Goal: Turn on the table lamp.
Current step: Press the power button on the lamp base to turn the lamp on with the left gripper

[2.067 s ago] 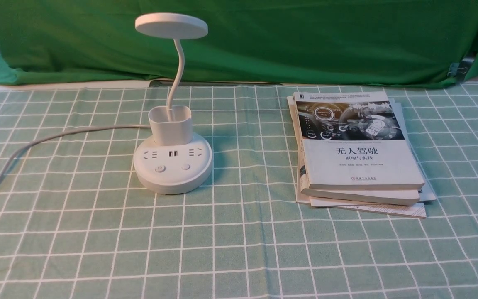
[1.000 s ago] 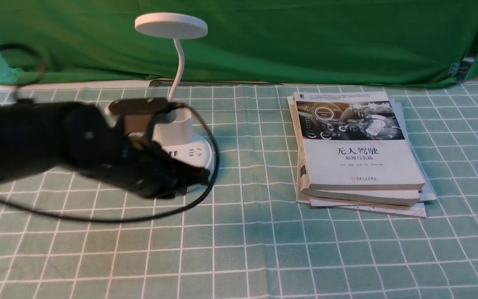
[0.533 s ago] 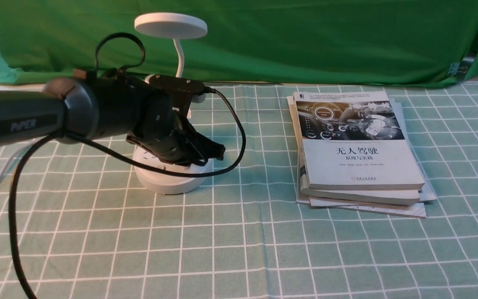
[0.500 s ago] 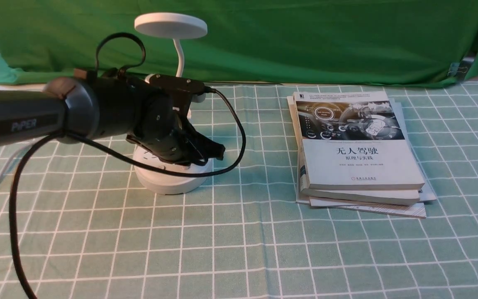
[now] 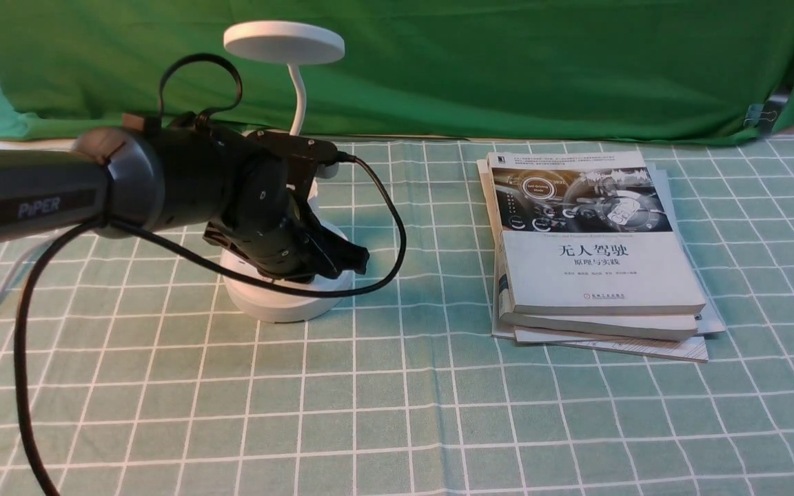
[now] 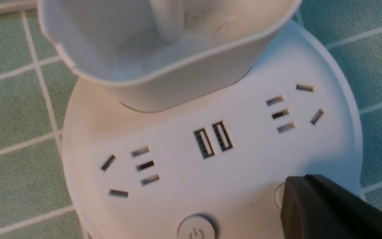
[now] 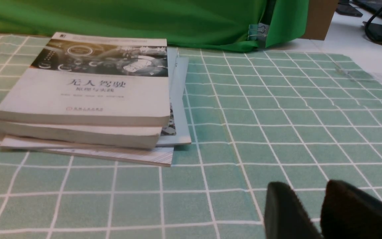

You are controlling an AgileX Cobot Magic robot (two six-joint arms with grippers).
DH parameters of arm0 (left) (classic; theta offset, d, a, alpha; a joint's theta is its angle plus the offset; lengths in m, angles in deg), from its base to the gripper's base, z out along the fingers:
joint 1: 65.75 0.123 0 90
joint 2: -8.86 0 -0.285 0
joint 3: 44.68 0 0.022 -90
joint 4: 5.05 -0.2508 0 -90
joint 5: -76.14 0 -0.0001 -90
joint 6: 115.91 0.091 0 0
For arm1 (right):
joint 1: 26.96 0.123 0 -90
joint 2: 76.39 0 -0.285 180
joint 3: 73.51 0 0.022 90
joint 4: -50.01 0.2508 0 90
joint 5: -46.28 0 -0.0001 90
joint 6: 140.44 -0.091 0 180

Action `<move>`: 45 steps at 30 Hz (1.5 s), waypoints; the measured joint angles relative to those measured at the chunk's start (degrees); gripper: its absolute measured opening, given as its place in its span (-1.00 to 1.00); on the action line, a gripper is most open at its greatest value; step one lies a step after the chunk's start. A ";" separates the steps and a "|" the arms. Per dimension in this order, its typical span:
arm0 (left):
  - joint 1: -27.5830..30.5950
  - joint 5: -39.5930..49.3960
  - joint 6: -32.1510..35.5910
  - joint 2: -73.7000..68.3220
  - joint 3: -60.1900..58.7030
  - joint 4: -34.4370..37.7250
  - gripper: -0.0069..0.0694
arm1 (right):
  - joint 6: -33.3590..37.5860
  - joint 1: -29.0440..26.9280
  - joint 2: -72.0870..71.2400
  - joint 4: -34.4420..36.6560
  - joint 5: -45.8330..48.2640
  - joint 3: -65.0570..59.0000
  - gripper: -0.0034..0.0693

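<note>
A green checked tablecloth (image 5: 438,386) runs back to a green curtain (image 5: 507,69). In the front view, the lamp (image 5: 280,303) stands left of stacked books (image 5: 597,262), with the left gripper (image 5: 355,260) low over its base. The left wrist view shows its fingers (image 6: 310,205) together, empty, overlapping the smaller button (image 6: 278,196) beside the power button (image 6: 196,229). In the right wrist view, the right gripper (image 7: 310,194) is partly open and empty.

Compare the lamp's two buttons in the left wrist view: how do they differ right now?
The power button is uncovered; the other button is mostly hidden by the left gripper. The power button shows a power symbol; the other button's marking is out of sight. Both are round, white, and on the lamp base.
</note>
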 joint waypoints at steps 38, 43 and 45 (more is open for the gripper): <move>0.00 0.11 -1.09 -1.54 0.91 0.68 -0.82 | -0.01 0.00 0.00 0.00 0.00 0.00 -0.24; 0.00 0.14 -1.09 -2.40 1.29 1.04 -0.82 | -0.01 0.00 0.00 0.00 0.00 0.00 -0.24; 0.00 0.39 -1.09 -2.52 1.54 1.10 -0.82 | -0.01 0.00 0.00 0.00 0.00 0.00 -0.24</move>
